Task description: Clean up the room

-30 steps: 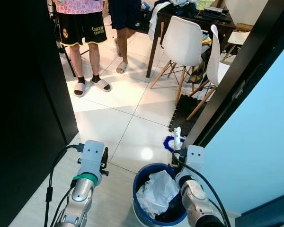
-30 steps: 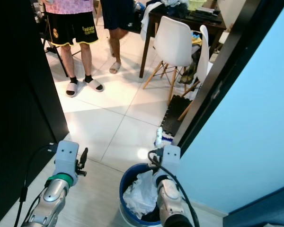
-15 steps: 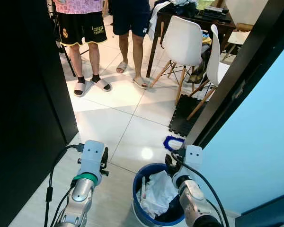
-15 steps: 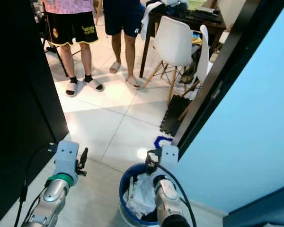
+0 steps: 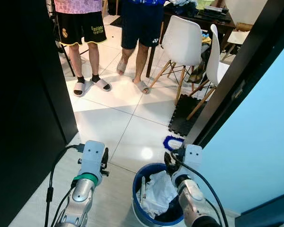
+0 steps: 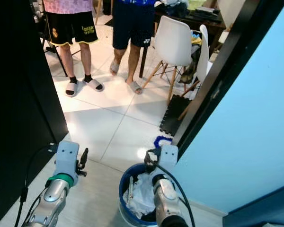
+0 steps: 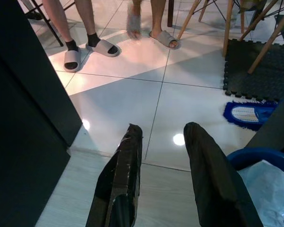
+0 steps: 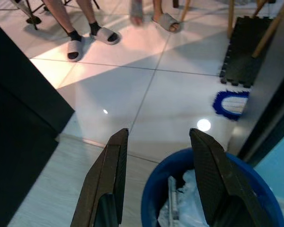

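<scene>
A blue bin [image 5: 137, 178] stands on the floor right below me, stuffed with white crumpled bags [image 5: 157, 188]. A slim white stick-like item [image 5: 143, 185] lies against its near-left inner wall, seen also in the right wrist view as the white item [image 8: 173, 195]. My right gripper [image 5: 169, 159] hovers over the bin's far rim, open and holding nothing; its fingers [image 8: 114, 161] frame the bin rim [image 8: 151, 202]. My left gripper [image 5: 105, 153] is open and bare, to the left of the bin; the bin's edge [image 7: 256, 156] lies beside its fingers [image 7: 130, 151].
Two people [image 5: 83, 28] in sandals stand on the white tiles ahead. White chairs [image 5: 182, 40] and a cluttered dark table [image 5: 199, 19] sit at the back right. A black foam mat [image 5: 183, 113] and a blue mop pad [image 5: 173, 142] lie by the dark door frame [image 5: 227, 90]. A dark door [image 5: 23, 94] lies to the left.
The white item my right gripper held up a second ago is gone from it and now lies in the bin. The person in dark shorts stepped closer.
</scene>
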Tool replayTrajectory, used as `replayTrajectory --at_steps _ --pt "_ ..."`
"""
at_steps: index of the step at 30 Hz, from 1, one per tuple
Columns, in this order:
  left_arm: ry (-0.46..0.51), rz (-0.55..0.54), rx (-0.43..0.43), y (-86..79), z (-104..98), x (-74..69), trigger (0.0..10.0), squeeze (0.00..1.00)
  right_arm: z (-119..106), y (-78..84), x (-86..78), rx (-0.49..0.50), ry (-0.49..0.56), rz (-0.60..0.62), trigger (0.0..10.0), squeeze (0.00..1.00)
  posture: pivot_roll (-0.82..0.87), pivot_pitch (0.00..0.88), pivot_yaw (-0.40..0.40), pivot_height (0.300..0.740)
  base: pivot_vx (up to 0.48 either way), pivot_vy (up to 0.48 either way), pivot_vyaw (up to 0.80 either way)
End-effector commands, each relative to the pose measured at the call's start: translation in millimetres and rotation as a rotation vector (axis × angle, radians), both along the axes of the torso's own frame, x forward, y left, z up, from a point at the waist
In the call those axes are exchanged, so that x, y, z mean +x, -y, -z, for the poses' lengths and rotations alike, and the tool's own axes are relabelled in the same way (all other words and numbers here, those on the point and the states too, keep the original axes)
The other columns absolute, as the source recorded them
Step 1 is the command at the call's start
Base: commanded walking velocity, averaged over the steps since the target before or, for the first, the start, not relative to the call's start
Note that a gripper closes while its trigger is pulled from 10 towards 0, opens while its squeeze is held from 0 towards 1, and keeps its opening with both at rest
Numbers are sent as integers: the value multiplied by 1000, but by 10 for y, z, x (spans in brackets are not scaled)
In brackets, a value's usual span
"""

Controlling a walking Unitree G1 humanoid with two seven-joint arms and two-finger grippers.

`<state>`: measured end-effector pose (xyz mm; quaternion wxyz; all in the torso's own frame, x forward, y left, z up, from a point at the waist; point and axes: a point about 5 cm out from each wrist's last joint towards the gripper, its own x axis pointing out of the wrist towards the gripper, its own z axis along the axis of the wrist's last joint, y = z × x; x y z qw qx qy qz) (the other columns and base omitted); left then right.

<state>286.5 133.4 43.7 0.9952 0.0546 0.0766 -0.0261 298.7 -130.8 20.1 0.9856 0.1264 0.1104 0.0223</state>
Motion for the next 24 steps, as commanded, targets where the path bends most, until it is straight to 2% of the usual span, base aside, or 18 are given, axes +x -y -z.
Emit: replayTrajectory --at_steps 1,16,24 --pt "-30 3 -10 14 64 -35 10000 0 33 15 -38 -4 -5 4 10000 0 32 11 4 740 0 0 0" --pt "-20 13 -13 15 50 -34 10000 0 45 30 -50 -9 -12 9 10000 0 32 9 6 740 0 0 0" --pt "-17 15 -14 18 37 -16 10000 0 34 31 -35 -9 -13 13 10000 0 34 6 6 740 -272 0 0"
